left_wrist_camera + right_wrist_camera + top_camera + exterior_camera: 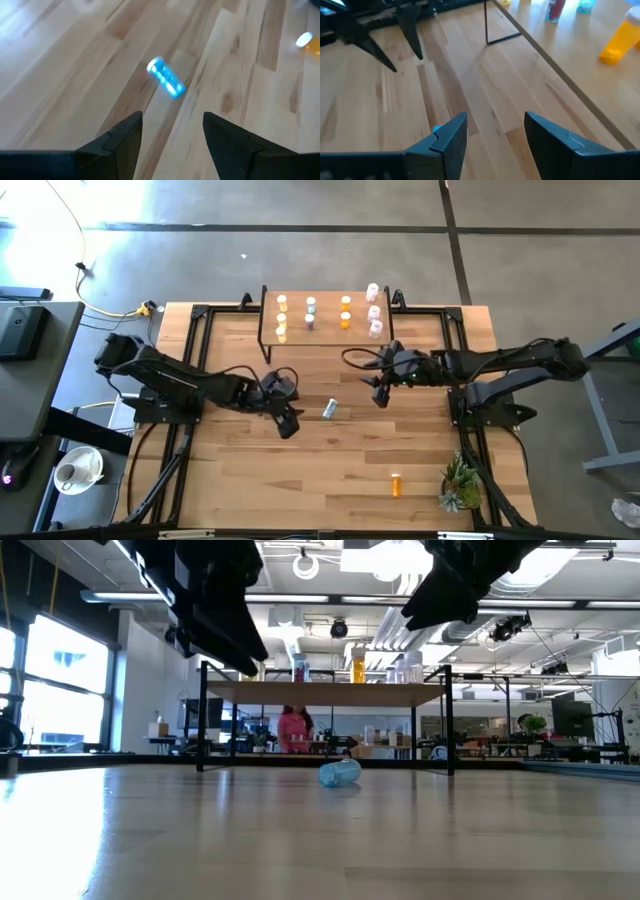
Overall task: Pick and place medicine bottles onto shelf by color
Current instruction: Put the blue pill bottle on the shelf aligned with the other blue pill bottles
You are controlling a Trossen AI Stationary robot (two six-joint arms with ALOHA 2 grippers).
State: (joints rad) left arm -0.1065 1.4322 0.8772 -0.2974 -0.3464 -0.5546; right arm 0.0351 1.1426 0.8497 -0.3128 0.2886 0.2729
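Left of centre: left gripper, fingers apart, empty. Centre: blue bottle lying on the table. Right of centre: right gripper, fingers apart, empty. Upper centre: shelf with bottles. Lower right: orange bottle lying.

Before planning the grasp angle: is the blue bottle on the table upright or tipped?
Tipped. The blue bottle lies on its side on the table, its length flat across the planks, ahead of the open left gripper.
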